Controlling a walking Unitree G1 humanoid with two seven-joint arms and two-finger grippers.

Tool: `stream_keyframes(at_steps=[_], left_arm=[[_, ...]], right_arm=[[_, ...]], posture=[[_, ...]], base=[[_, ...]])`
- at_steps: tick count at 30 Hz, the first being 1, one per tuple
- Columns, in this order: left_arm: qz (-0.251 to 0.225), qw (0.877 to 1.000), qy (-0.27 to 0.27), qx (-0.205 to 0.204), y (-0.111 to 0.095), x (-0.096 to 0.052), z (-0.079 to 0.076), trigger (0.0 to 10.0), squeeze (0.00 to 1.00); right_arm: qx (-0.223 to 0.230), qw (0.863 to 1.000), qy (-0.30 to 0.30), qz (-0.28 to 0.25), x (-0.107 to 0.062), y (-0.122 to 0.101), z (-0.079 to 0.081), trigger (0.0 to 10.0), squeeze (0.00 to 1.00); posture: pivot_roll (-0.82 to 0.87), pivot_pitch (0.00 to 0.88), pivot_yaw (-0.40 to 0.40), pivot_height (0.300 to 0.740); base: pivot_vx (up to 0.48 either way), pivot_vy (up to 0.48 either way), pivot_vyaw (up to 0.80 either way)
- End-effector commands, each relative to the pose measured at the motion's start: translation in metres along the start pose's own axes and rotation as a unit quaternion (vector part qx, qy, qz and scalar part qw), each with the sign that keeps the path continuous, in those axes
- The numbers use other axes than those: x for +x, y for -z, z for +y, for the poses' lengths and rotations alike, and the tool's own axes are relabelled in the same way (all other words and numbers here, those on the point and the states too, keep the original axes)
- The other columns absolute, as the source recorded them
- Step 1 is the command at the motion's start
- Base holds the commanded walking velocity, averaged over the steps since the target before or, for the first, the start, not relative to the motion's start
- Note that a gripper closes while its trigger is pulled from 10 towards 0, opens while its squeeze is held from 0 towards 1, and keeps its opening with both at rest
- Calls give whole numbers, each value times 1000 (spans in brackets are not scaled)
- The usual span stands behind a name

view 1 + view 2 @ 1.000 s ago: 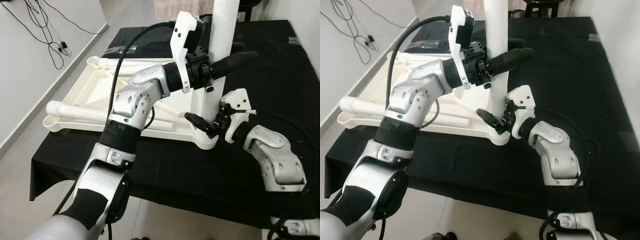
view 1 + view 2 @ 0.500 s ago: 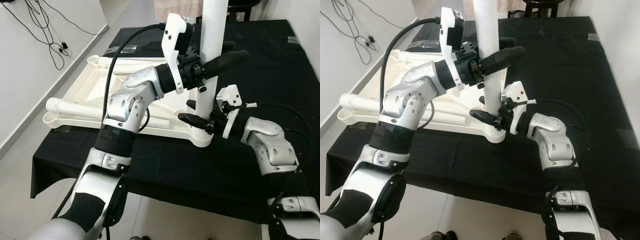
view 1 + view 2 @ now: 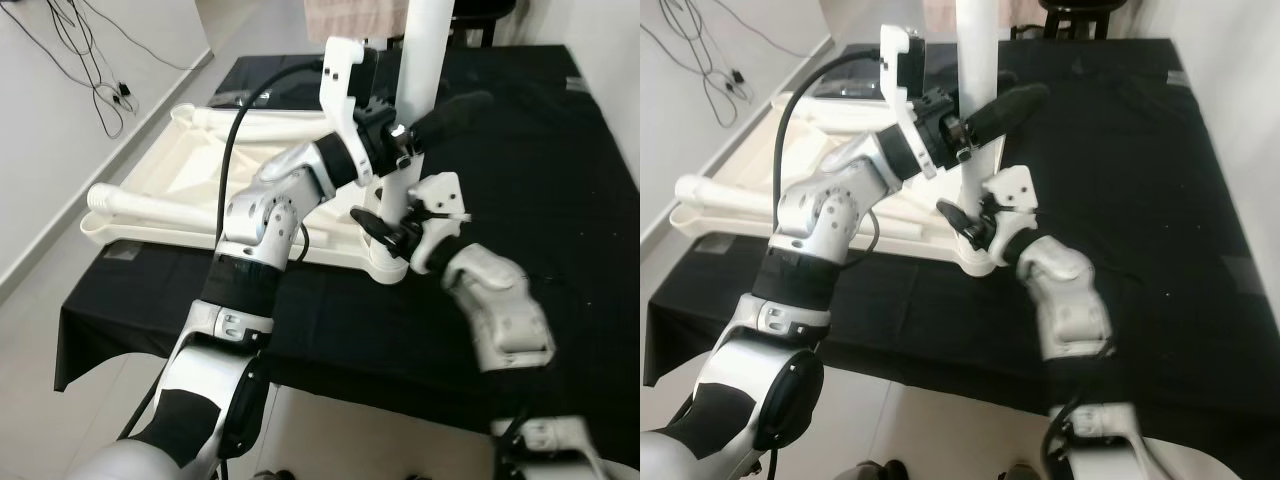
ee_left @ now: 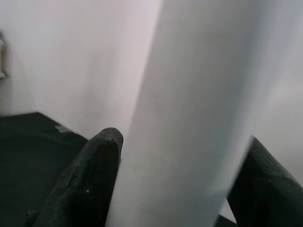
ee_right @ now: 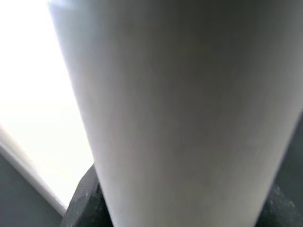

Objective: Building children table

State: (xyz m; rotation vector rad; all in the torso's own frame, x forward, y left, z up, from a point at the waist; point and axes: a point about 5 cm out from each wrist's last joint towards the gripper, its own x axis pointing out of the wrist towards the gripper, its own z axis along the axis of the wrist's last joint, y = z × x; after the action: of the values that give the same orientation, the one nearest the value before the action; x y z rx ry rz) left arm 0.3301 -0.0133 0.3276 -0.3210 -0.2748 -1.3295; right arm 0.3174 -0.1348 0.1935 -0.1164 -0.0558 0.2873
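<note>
The left gripper [image 3: 425, 112] was pinching the white table leg [image 3: 418, 60] high up, w/ one black finger [image 4: 90, 182] on each side of it. The leg stood straight up. Just below that, the right gripper [image 3: 385, 228] was pinched on the same leg near its bottom end, fingers pressed vs. the white tube. Under the right gripper, the leg's foot sat in the round corner socket [image 3: 390, 266] of the white table top [image 3: 200, 170], which lay upside down. Further off to the robot's left, two more white legs [image 3: 150, 208] lay flat on the table top, one near its front edge & one at the back. All this rested on a black cloth [image 3: 560, 200]. Beyond it, at far left, were a pale floor and thin black cables [image 3: 105, 95].
</note>
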Motion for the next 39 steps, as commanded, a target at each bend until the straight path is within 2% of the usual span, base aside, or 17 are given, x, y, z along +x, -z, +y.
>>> stream_keyframes(at_steps=[1,2,4,7,18,19,25,27,31,33,35,39], left_arm=[[5,1000,27,-6,0,2,-10,10000,0],[5,1000,27,-6,0,2,-10,10000,0],[2,1000,10,-9,1,-10,-9,10000,0],[5,1000,0,-12,4,-15,-10,10000,0],[9,1000,-9,-13,8,-19,-9,9882,0],[11,1000,-5,-15,8,-19,-9,0,0],[22,1000,11,-14,10,-19,-12,0,0],[54,998,30,4,13,-18,-15,0,0],[63,997,33,9,13,-18,-15,0,0],[88,995,41,17,16,-18,-16,0,0],[88,995,41,17,16,-18,-16,0,0],[118,991,60,27,17,-16,-19,0,0]], right_arm=[[13,989,68,132,-27,46,3,0,0],[13,989,68,132,-27,46,3,0,0],[20,986,107,126,-41,50,-3,0,0],[21,985,122,117,-43,51,-10,0,0],[21,987,125,102,-39,43,1,0,0],[23,986,127,101,-39,41,4,0,0],[29,986,130,98,-40,37,6,0,0],[33,988,124,91,-39,34,8,0,0],[33,988,123,90,-38,34,9,0,0],[34,988,121,86,-37,33,10,0,0],[34,988,121,86,-37,33,10,0,0],[34,989,120,82,-36,32,11,0,0]], posture=[[-28,192,81,740],[-28,192,81,740],[-38,193,92,740],[-37,189,90,740],[-37,184,98,740],[-40,183,101,740],[-41,181,106,740],[-35,177,110,740],[-35,177,110,740],[-30,174,112,740],[-30,174,112,740],[-29,172,113,740]], base=[[0,0,0],[0,0,0],[0,0,0],[0,0,0],[0,0,0],[0,0,0],[0,0,0],[0,0,0],[0,0,0],[0,0,0],[0,0,0],[0,0,0]])
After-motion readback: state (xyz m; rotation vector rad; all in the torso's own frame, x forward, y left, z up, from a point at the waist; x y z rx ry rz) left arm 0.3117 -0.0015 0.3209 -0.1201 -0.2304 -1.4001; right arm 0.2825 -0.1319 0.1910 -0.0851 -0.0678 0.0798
